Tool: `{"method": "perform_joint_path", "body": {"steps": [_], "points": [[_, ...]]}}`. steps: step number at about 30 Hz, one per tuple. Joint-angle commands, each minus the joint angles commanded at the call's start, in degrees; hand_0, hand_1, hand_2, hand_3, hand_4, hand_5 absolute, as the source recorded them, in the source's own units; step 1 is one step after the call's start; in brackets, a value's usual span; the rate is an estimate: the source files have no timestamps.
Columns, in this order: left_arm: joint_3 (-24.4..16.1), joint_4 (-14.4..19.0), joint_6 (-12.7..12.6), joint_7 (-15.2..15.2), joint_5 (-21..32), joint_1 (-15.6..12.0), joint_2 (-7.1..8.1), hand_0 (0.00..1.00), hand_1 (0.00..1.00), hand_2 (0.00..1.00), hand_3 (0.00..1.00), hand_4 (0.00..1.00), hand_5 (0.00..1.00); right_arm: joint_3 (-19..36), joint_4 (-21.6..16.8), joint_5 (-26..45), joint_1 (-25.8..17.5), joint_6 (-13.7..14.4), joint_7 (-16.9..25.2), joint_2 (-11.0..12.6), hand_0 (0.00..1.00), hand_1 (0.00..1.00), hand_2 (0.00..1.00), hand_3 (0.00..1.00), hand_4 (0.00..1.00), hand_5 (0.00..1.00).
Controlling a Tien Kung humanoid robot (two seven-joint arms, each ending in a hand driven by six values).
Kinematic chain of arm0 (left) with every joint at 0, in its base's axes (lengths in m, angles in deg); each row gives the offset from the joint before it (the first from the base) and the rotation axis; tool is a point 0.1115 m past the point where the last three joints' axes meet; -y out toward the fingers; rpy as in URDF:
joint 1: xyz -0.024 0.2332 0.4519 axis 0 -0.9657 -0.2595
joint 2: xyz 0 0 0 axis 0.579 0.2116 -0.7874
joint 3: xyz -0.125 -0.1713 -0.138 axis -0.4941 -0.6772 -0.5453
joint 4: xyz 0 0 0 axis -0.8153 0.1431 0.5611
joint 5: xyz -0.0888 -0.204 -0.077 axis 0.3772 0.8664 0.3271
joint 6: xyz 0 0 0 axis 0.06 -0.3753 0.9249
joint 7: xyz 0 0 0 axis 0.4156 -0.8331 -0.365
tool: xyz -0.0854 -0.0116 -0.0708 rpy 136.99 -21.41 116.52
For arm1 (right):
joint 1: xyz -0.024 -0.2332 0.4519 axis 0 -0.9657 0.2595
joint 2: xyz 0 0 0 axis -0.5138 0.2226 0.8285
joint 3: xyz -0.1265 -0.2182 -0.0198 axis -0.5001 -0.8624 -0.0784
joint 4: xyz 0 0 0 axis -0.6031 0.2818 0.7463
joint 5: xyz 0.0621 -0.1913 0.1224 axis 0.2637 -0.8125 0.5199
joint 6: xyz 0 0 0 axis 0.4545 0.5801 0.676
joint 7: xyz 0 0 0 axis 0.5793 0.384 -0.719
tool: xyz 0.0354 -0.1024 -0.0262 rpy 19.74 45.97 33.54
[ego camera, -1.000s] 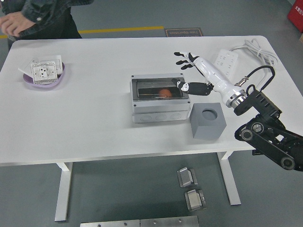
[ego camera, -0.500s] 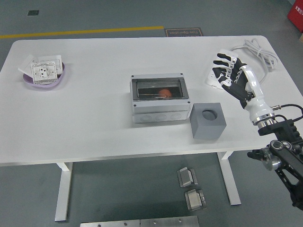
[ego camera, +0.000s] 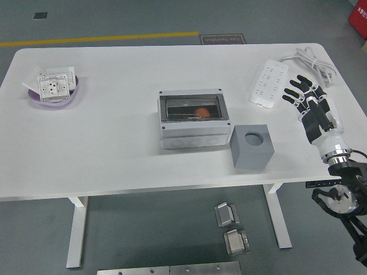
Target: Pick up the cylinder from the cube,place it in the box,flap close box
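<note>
A grey box [ego camera: 194,118] with a dark transparent flap lying shut over its top sits at the table's middle. An orange cylinder [ego camera: 200,112] shows through the flap, inside the box. A grey cube [ego camera: 252,146] with an empty round hole in its top stands just right of the box. My right hand [ego camera: 309,102] is at the table's right edge, fingers spread and empty, well right of the cube. My left arm is out of view.
A white power strip [ego camera: 268,83] with a coiled cable [ego camera: 309,60] lies at the back right, close to my right hand. A purple dish [ego camera: 55,97] holding white socket plates stands at the far left. Metal parts lie on the floor below the table.
My right hand has drawn back from the box's right side to the table's right edge, fingers spread. The person at the far left has left the view.
</note>
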Motion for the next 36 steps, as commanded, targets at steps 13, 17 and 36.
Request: {"method": "perform_joint_path", "body": {"steps": [13,17,36], "points": [[-4.15,0.53,-0.04,0.08,-2.54,-1.02,0.15,0.617,0.582,0.574,0.658,0.698,0.279,0.58,-0.50,1.91,-0.45,-1.74,-2.30,-0.14,0.737,0.694,0.727,0.706,0.763,0.472],[-4.14,0.49,0.05,0.05,-1.88,-2.16,0.19,0.617,0.584,0.574,0.658,0.699,0.280,1.06,-0.93,2.67,-0.49,-3.01,-2.86,-0.11,0.738,0.691,0.727,0.706,0.755,0.467],[4.10,-2.00,5.55,13.50,15.01,-4.98,1.52,0.620,0.656,0.597,0.640,0.694,0.275,4.08,-1.86,5.34,-1.00,-7.12,-4.29,-0.43,0.750,0.689,0.726,0.713,0.774,0.499]]}}
